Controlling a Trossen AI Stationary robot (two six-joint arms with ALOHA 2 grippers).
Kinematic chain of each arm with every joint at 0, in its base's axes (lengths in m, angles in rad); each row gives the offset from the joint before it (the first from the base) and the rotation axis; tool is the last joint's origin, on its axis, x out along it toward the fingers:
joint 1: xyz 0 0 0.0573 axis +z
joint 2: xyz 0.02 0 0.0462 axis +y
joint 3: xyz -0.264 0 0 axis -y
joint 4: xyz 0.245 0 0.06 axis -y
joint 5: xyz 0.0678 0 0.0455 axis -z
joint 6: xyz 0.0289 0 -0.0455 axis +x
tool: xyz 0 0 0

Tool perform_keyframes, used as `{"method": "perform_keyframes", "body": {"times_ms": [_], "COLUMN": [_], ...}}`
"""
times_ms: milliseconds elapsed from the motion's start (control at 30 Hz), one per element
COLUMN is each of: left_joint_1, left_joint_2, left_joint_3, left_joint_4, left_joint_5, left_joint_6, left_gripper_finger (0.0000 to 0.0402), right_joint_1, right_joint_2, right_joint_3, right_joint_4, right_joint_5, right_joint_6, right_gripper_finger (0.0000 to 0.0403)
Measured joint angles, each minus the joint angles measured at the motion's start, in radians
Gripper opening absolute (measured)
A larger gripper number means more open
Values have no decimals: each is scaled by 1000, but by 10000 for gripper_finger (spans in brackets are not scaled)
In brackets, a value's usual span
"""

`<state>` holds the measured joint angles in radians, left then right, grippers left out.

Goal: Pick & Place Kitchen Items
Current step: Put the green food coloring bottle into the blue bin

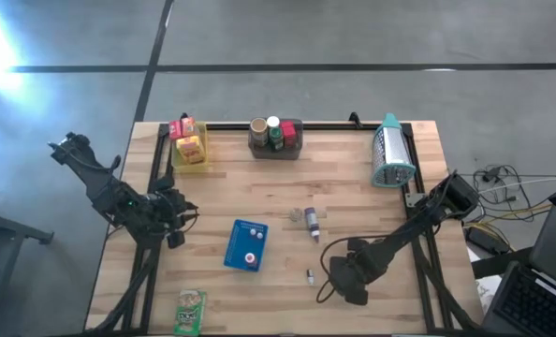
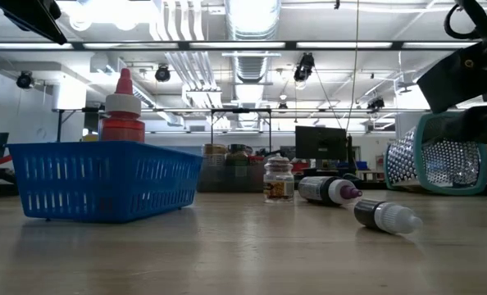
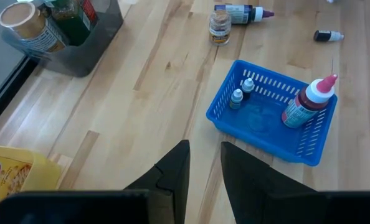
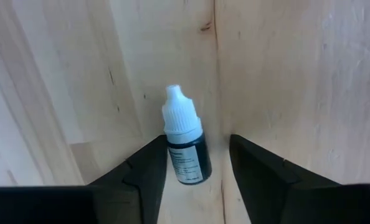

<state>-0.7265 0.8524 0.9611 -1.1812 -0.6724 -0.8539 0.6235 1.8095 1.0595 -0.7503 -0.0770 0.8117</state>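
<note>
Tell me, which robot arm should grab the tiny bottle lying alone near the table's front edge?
The right one. Its gripper already has the tiny bottle between its open fingers, lying on the table. The left gripper is partly open and waits off by the table's left side, beyond the blue basket.

No label, brand or number is clear enough to read.

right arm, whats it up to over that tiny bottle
The right gripper is low over the table, its fingers open on either side of a small dark dropper bottle lying flat, not yet gripped. The left gripper waits partly open near the blue basket, which holds a red bottle.
</note>
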Motion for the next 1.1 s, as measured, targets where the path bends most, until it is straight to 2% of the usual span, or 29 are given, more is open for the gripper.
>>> {"method": "perform_keyframes", "body": {"times_ms": [400, 567, 700, 867, 967, 1100], "left_joint_1": [0, 0, 0, 0, 0, -1], "left_joint_2": [0, 0, 0, 0, 0, 0], "left_joint_3": [0, 0, 0, 0, -1, -1], "left_joint_4": [0, -1, -1, -3, -3, -3], "left_joint_5": [-1, -1, -1, -1, -2, -2], "left_joint_6": [5, 7, 16, 18, 24, 33], "left_gripper_finger": [97, 97, 97, 97, 97, 97], "right_joint_1": [-1, -13, -45, -149, -247, -394], "right_joint_2": [-1, -19, -57, -125, -160, -171], "right_joint_3": [5, 34, 44, 49, 47, 45], "right_joint_4": [47, 44, 38, 71, 169, 382], "right_joint_5": [0, 1, 56, 162, 182, 166], "right_joint_6": [-2, -3, -17, -132, -255, -441], "right_gripper_finger": [62, 66, 78, 66, 63, 69]}}
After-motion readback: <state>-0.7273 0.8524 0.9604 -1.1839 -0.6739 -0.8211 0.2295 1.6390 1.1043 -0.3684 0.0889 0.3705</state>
